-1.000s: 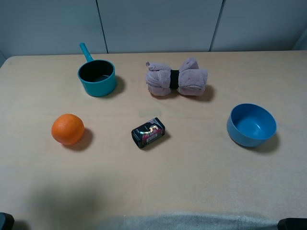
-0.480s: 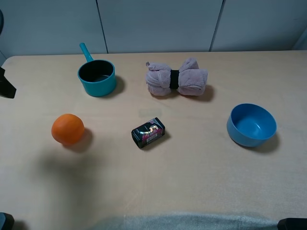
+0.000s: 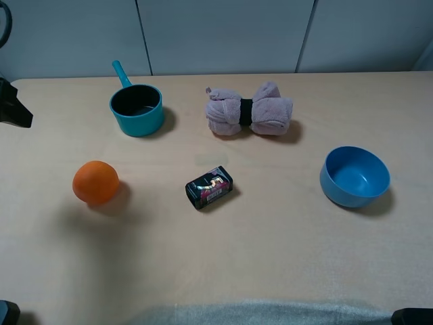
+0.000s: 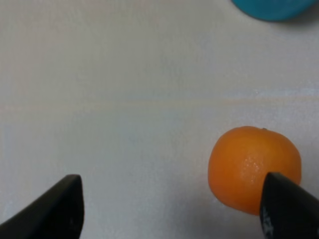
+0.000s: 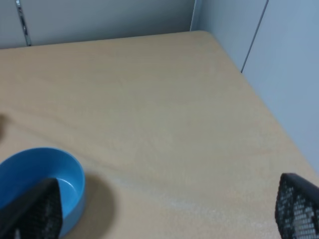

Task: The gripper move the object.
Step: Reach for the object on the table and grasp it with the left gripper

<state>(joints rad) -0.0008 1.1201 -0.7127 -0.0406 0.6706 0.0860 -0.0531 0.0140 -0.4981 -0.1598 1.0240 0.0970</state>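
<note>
**Student:** Where is the orange lying, and which arm is standing nearer to it?

**Tutor:** It is sitting on the table toward the left side of the high view, in front of the teal saucepan and well apart from the blue bowl. The left arm is showing at that same edge, so it is the nearer one.

**Student:** How is the left pincer standing?

**Tutor:** Its jaws are gaping wide and holding nothing. In its wrist view the orange is lying not between the fingers but off to one side, partly hidden behind one fingertip. In my judgement the approach is calling for a sideways shift to centre the fruit. Being round, it is offering no long axis to align with.

**Student:** And the right pincer?

**Tutor:** It is also spread open and empty, hovering near the blue bowl.

**Student:** Is any writing showing?

**Tutor:** The small black box is carrying a printed label, but it is too small to read.
</note>
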